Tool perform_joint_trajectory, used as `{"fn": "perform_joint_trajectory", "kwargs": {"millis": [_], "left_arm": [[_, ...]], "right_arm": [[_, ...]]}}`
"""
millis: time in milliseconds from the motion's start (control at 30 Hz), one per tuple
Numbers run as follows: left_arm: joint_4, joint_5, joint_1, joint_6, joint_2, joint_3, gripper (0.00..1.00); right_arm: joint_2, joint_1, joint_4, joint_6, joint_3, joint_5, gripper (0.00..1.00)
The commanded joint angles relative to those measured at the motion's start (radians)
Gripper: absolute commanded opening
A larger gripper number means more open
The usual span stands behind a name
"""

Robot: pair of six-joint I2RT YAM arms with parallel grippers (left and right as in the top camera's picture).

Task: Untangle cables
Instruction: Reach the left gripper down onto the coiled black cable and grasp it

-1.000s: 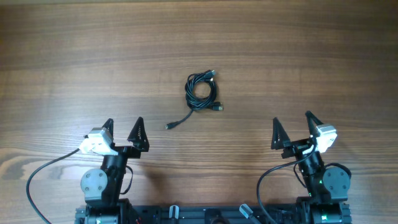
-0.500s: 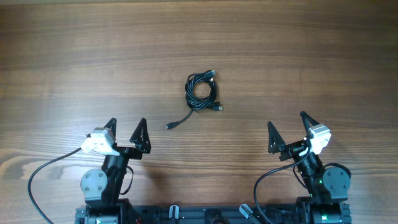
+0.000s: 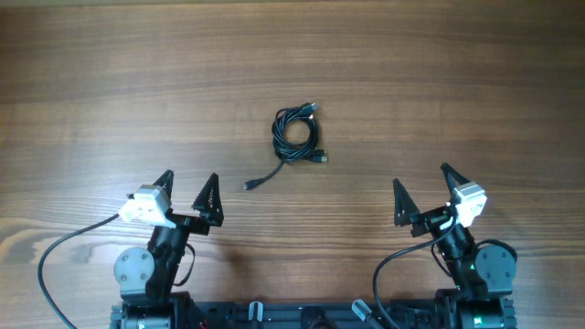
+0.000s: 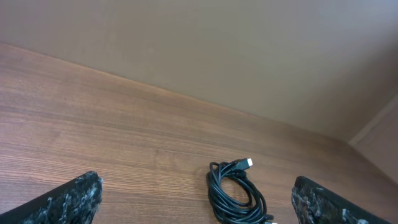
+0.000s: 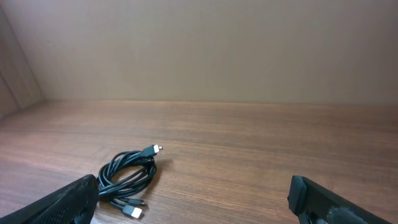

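cables lie bundled in a small black coil near the middle of the wooden table, well ahead of both arms and roughly between them. the table is the largest thing in view, with bare wood grain all round the coil, so loops could be drawn outward in any direction. next in size, the two arms sit at the near edge, one to each side. the left gripper hovers with its jaws spread as wide as they go and nothing between them. the right gripper is the same, wide open and empty. both point toward the coil, and each wrist view frames it between its own fingers. i read that as a ready stance, each side placed to take a different part of the bundle. the coil is a tight ring of several turns lying flat; how the strands cross inside is too small to tell. smaller again, a loose tail runs from the ring toward the left arm and ends in a tail plug, clear of the ring. a far plug and a near plug sit at the ring's rim. the free tail looks the easiest first hold; none of the untangling is done yet.
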Motion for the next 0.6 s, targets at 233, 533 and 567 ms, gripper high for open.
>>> {"fn": "perform_joint_trajectory", "kwargs": {"millis": [233,533,567], "left_arm": [[0.003,0.027,0.004,0.023,0.174,0.12,1.0],[-0.158,0.063,0.004,0.103,0.42,0.355,1.0],[-0.171,0.063,0.004,0.103,0.44,0.377,1.0]], "right_arm": [[0.006,-0.005,0.001,-0.014,0.06,-0.039,1.0],[0.011,-0.005,-0.014,-0.013,0.095,-0.08,1.0],[0.015,-0.005,-0.019,-0.013,0.101,-0.08,1.0]]}}
